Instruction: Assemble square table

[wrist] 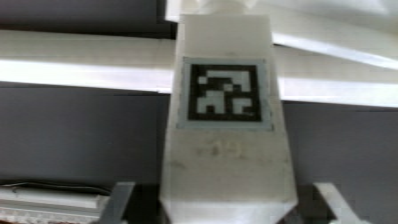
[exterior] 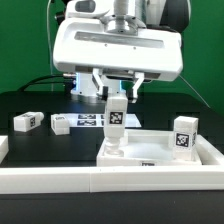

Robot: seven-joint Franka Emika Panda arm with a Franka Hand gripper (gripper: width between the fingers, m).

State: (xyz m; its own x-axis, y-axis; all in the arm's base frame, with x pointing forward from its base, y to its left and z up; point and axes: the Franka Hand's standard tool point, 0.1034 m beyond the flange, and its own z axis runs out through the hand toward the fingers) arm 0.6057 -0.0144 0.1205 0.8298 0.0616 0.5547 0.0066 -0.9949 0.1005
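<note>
Where the gripper [exterior: 117, 90] clamps its top, one white leg [exterior: 115, 128] stands upright on the tray [exterior: 150, 178] below, bearing a black-white tag [wrist: 226, 92].

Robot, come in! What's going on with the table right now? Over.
Gripper shut on white tagged plastic leg block, held upright. Leg foot down at corner of white square plastic tabletop. Nothing seen in the way. Over.

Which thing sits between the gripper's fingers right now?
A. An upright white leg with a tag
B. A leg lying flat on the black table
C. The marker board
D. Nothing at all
A: the gripper is closed on an upright white leg with a black-white tag, held at the tabletop.
</note>
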